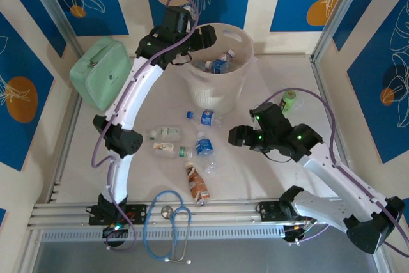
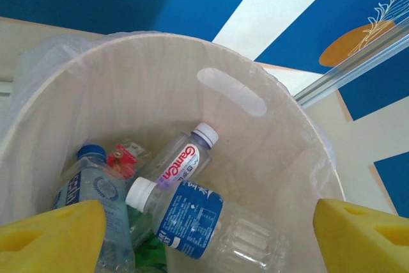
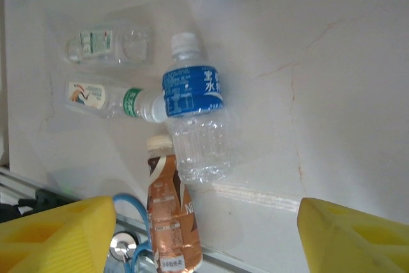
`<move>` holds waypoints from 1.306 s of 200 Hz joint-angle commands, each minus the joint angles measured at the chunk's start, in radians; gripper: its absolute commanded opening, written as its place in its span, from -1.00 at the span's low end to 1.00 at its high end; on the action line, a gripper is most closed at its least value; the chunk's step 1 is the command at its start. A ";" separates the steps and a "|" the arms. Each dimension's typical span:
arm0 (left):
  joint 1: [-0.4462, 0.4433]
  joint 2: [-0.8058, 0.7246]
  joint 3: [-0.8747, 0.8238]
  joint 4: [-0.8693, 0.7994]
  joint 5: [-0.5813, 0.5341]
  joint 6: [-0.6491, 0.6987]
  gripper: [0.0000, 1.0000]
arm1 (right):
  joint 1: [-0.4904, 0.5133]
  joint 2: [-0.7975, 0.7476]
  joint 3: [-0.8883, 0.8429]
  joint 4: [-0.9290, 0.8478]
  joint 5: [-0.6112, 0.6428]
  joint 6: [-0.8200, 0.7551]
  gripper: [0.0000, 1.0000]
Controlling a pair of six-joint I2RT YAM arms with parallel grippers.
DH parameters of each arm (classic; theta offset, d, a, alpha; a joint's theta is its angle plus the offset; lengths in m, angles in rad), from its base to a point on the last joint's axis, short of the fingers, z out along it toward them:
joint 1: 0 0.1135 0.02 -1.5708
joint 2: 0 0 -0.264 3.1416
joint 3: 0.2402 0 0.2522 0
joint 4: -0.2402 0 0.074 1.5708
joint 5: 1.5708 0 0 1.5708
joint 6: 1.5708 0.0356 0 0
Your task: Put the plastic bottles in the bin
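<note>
Ines: Where was the left gripper (image 2: 204, 240)?

Tom: Over the mouth of the bin (image 2: 192, 81). Its yellow pads were spread wide with nothing between them — open and empty. I'd judge the step in hand was the drop-off on that side.

Ines: How would you do it well?

Tom: Lift straight up before swinging away, so the fingers cleared the rim and didn't catch the clear liner (image 2: 38, 62). The bin stood at the far side of the table (image 1: 243, 177), near the mint-green pouch (image 1: 102, 71).

Ines: And the right gripper (image 3: 206, 238)?

Tom: It was open too and held nothing. It hovered to the right of the blue-label bottle (image 3: 195, 110), which lay on the table and looked like the likely next pick. I'd have closed across its ribbed body rather than the cap. The green-banded clear bottle (image 3: 108, 97) and the brown bottle (image 3: 169, 215) lay right against it, so a crooked descent could have shoved either one.

Ines: What were the counts?

Tom: There were six bottles on the table:
- the blue-label bottle and a second blue-label bottle (image 1: 204, 117) nearer the bin
- the green-banded clear bottle and a flattened clear bottle (image 3: 105, 46)
- the brown bottle
- a green bottle (image 1: 289, 100) well apart on the right

In the bin I could count three plainly: a blue-capped bottle (image 2: 89, 187), a slim white-capped bottle (image 2: 182, 158) and a wide white-capped bottle (image 2: 192, 218). Something green lay beneath them, but I couldn't tell what it was. Beyond that there was one bin, one pouch and one stethoscope (image 1: 167, 222) at the near edge.
</note>
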 commanded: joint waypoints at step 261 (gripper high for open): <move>0.015 -1.106 -1.596 -0.091 -0.251 -0.126 0.73 | 0.555 0.800 0.328 -0.179 -0.113 -0.007 0.56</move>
